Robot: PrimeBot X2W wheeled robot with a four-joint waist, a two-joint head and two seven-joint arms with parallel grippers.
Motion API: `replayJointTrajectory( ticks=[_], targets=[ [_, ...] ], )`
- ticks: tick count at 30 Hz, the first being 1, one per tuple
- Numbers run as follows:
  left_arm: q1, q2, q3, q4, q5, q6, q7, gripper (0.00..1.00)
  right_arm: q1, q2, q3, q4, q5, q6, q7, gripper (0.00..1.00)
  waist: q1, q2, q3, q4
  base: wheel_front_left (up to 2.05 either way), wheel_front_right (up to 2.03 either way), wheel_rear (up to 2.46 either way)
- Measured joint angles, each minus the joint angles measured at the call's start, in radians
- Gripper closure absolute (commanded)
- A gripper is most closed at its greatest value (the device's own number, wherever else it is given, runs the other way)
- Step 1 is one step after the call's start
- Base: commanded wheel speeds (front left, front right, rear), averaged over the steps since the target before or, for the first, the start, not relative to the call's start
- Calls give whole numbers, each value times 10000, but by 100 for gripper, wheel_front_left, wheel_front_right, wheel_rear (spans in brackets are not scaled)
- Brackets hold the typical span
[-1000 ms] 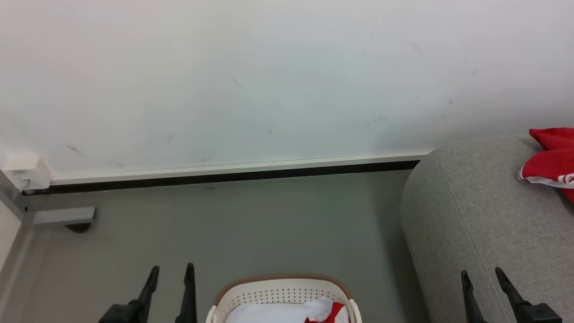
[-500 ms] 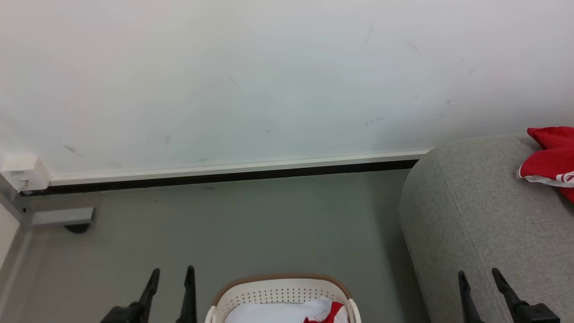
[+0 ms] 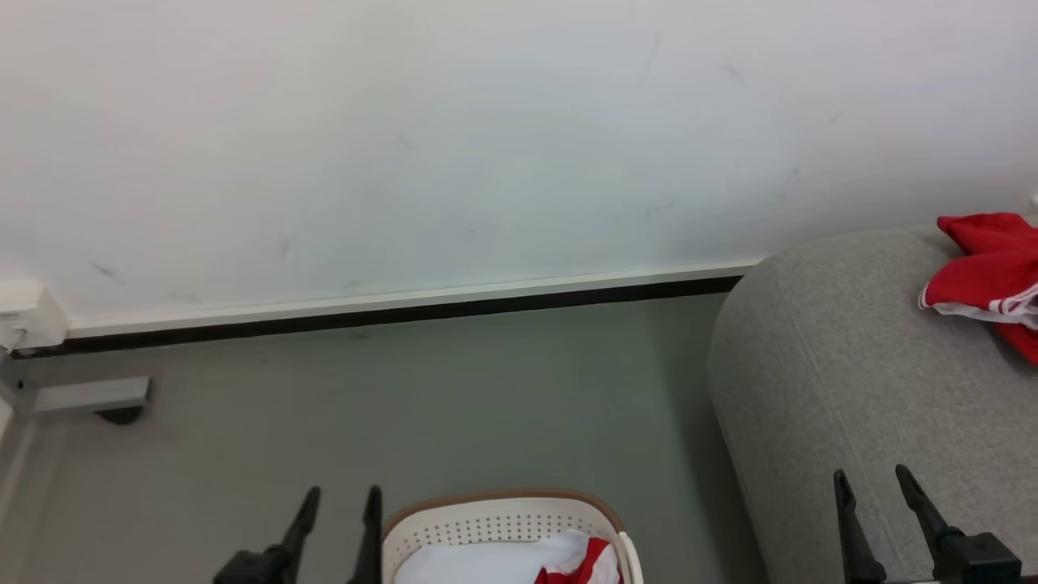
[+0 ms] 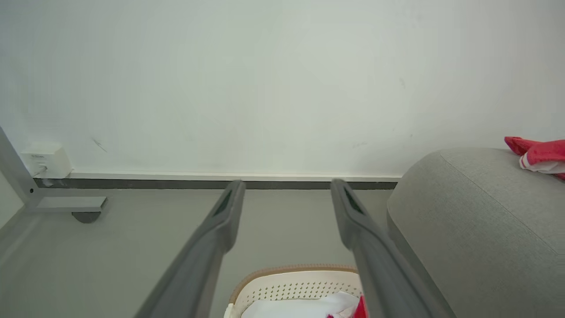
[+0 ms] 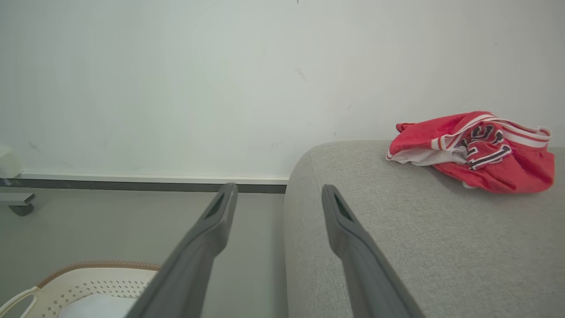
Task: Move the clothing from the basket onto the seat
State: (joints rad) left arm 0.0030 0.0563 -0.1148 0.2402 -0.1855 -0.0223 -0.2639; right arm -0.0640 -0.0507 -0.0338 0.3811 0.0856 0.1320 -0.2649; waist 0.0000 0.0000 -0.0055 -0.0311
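Note:
The white perforated basket [image 3: 486, 529] with a brown rim stands on the floor at the bottom middle of the head view. It holds white and red clothing [image 3: 519, 561]. A red jersey [image 5: 476, 150] with white trim and dark numerals lies crumpled on the grey seat [image 3: 851, 389] at the right. My left gripper [image 3: 342, 491] is open just left of the basket, above the floor. The right gripper [image 3: 871, 472] is open over the seat's near edge, well short of the jersey. Nothing is between either pair of fingers.
A white wall with a pale and black baseboard [image 3: 405, 312] runs across the back. At the far left a white box [image 3: 20, 320] sits on the wall above a grey metal foot with a castor [image 3: 89, 397]. Grey floor [image 3: 446, 405] lies between wall and basket.
The head camera has shifted, so the whole scene sits a little left and higher. My left gripper has come rightward, closer to the basket's side. Both grippers stay open.

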Motion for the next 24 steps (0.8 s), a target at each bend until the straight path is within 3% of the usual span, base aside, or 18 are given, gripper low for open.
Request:
replayJointTrajectory(
  ticks=[4,12,16,24],
  targets=[
    [-279,-25,-635,481,104,-314,130,0,-185,0,-77,-240,-134,0,0,0,0,0,118,-286,0,0,0],
    [-1625,-50,-2006,1747,571,-698,1459,0,-723,0,-240,-836,-238,0,0,0,2,0,990,-859,0,0,0],
    [-2397,-67,-2539,2617,721,-788,2276,0,-1035,-2,-140,-1193,-199,0,0,0,2,0,1628,-1186,0,0,0],
    [-4448,-48,-3223,4673,1066,-930,2880,0,-1902,-10,125,-2061,40,0,0,0,3,0,3370,-1745,0,0,0]
  ],
)
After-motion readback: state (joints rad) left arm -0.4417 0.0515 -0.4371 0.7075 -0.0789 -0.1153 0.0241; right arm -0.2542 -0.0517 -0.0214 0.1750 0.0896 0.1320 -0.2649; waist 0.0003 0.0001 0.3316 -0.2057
